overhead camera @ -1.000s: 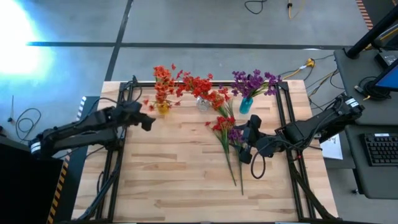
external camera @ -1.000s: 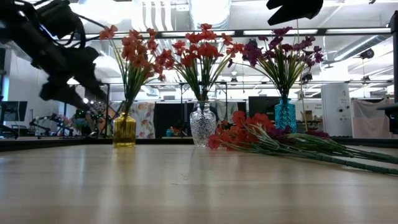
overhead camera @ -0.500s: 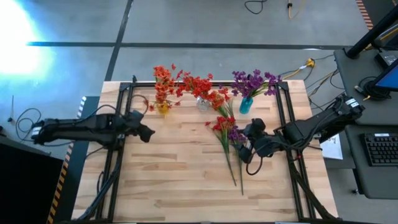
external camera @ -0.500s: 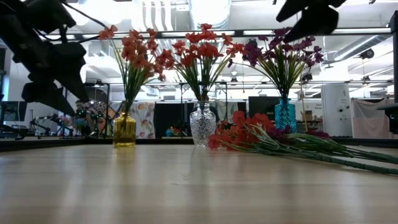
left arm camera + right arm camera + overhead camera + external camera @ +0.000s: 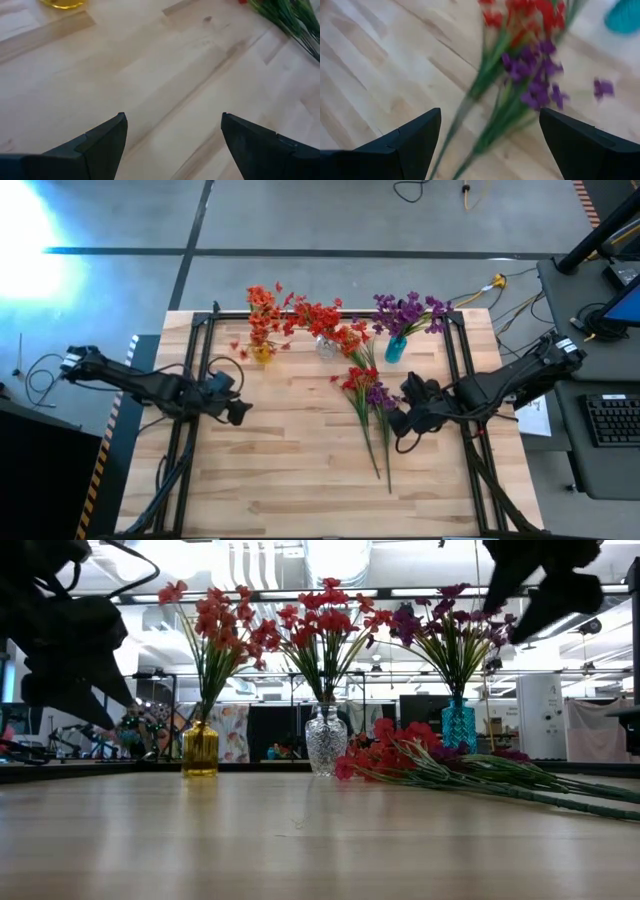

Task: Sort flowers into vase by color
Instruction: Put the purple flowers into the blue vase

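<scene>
Loose red and purple flower sprigs (image 5: 365, 393) lie flat on the table right of centre, their stems running toward the near edge (image 5: 380, 465). At the far edge stand a yellow vase (image 5: 262, 354) with orange-red flowers, a clear glass vase (image 5: 327, 346) with red ones, and a teal vase (image 5: 396, 350) with purple ones. My right gripper (image 5: 399, 425) hangs open above and just right of the loose sprigs; its wrist view shows the purple blossoms (image 5: 535, 85) ahead of it. My left gripper (image 5: 238, 412) is open over bare wood on the left side.
A black metal frame (image 5: 452, 370) runs along the table's left, right and far sides. The low view shows the three vases in a row (image 5: 326, 740) and the loose sprigs (image 5: 450, 772) on the board. Bare wood fills the centre and near part (image 5: 290, 470).
My left gripper has drawn away from the yellow vase toward the near edge, and its arm's outer end has swung toward the far side. My right gripper has shifted a little toward the table's right above the loose sprigs. The flowers have stayed where they were.
</scene>
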